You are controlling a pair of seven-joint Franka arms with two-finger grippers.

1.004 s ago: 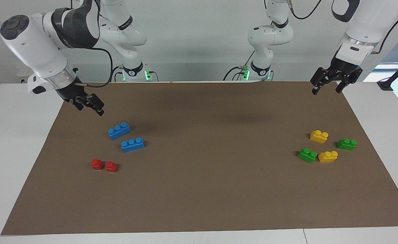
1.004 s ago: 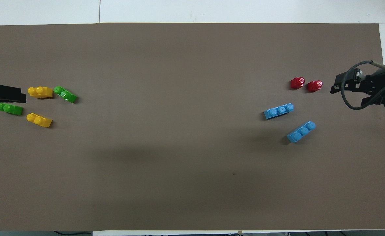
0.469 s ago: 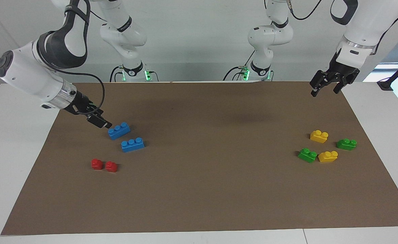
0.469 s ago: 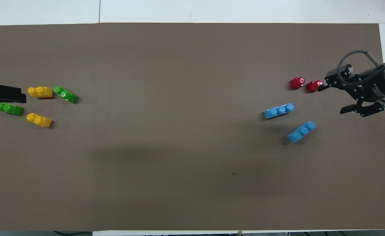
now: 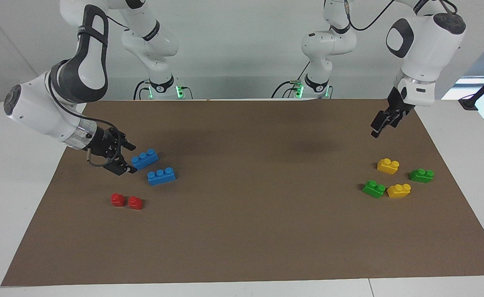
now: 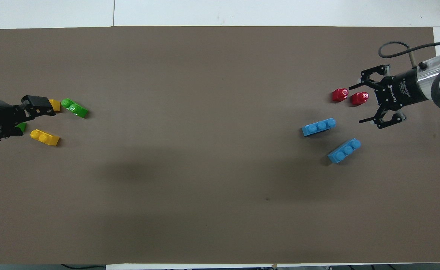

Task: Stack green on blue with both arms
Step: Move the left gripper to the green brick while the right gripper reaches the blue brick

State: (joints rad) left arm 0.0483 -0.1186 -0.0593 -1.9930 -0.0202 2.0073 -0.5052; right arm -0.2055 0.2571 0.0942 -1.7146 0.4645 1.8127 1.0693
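The bright green brick (image 5: 374, 189) (image 6: 74, 108) lies flat on the mat at the left arm's end, next to a yellow one. The blue brick (image 5: 144, 159) (image 6: 344, 150) lies on the right arm's side, and a second, identical blue brick (image 5: 161, 176) (image 6: 318, 126) lies just farther out. My right gripper (image 5: 130, 158) (image 6: 358, 105) hangs open well above the mat by the two red bricks, holding nothing. My left gripper (image 5: 377, 128) (image 6: 34, 118) is open and empty in the air over the mat, above the green and yellow cluster.
Two yellow bricks (image 5: 388, 166) (image 5: 398, 190) and a darker green brick (image 5: 421, 175) lie around the bright green one. Two small red bricks (image 5: 118, 200) (image 5: 135, 202) sit closer to the right arm's end than the blue pair. The brown mat (image 5: 250, 206) covers the table.
My right gripper has swung down and turned until it hangs well above the mat by the two red bricks. My left gripper has turned, dropped a little and moved out over the green and yellow bricks.
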